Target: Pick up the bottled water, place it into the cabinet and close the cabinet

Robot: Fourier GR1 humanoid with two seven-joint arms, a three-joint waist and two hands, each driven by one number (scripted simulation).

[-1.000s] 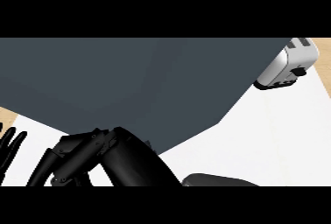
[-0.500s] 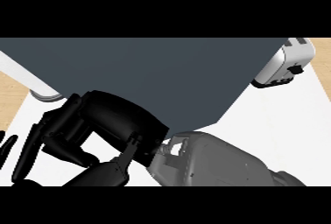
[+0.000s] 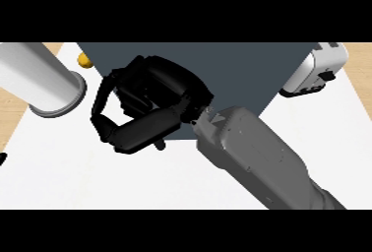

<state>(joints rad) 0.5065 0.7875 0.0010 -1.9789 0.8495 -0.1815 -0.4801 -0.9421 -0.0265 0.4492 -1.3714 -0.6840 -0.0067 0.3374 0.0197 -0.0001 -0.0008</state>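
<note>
The robot's black right hand [image 3: 149, 106] fills the middle of the head view, reaching in on its grey forearm [image 3: 254, 157] from the lower right. Its fingers [image 3: 109, 106] are curled inward in a hooked arc on the left side, and the thick thumb [image 3: 145, 132] lies across below them, so that a gap of white counter shows between thumb and fingers; nothing can be made out inside that curl, and whether the hand has hold of anything cannot be told. The hand lies over the front edge of the dark slate-grey box-shaped cabinet [image 3: 240, 61], which takes up the upper middle of the view on the flat white counter top [image 3: 87, 182]. The bottled water cannot be picked out anywhere. To the left stands a large white cylinder with a flared grey rim [image 3: 40, 78], apart from the fingers, and a small yellow rounded object [image 3: 84, 60] peeks out between it and the cabinet. A white-and-grey toaster-like appliance [image 3: 320, 69] sits by the cabinet's right side. A sliver of black [image 3: 2, 158] shows at the left edge.
</note>
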